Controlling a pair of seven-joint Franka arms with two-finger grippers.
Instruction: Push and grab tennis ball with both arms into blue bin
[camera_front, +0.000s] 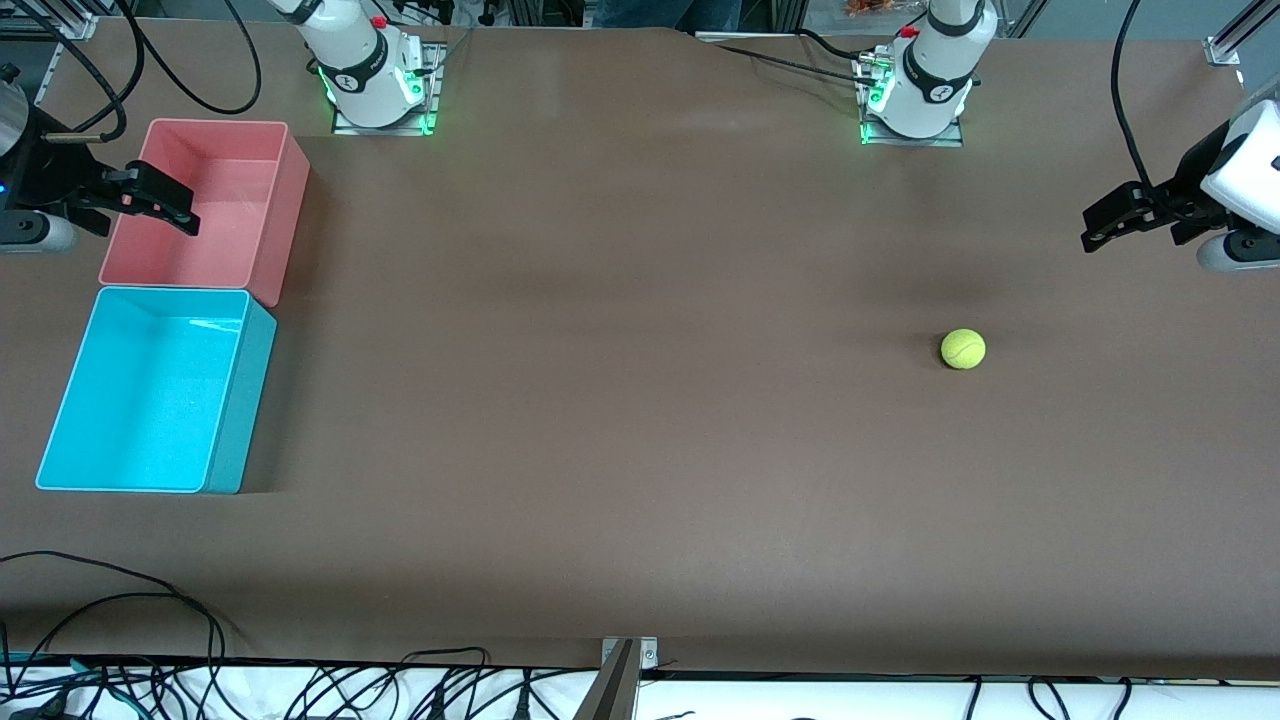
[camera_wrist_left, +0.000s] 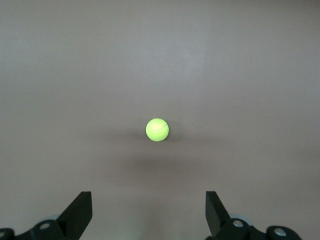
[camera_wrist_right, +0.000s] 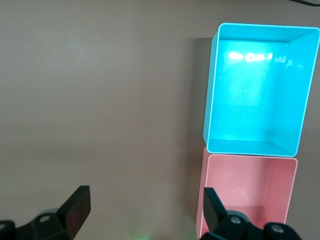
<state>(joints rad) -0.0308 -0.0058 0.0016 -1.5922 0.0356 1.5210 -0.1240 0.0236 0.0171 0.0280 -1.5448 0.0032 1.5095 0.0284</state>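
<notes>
The tennis ball (camera_front: 963, 349) lies alone on the brown table toward the left arm's end; it also shows in the left wrist view (camera_wrist_left: 157, 130). My left gripper (camera_front: 1095, 228) is open and empty, up in the air at that end of the table and apart from the ball; its own view shows it too (camera_wrist_left: 148, 200). The blue bin (camera_front: 240, 400) stands empty at the right arm's end and shows in the right wrist view (camera_wrist_right: 255, 100). My right gripper (camera_front: 185, 212) is open and empty over the pink bin's outer edge, also in its own view (camera_wrist_right: 146, 195).
The pink bin (camera_front: 275, 210) stands empty, touching the blue bin and farther from the front camera; it also shows in the right wrist view (camera_wrist_right: 245, 185). The two arm bases (camera_front: 380, 90) stand along the table's back edge. Black cables (camera_front: 300, 690) lie below the front edge.
</notes>
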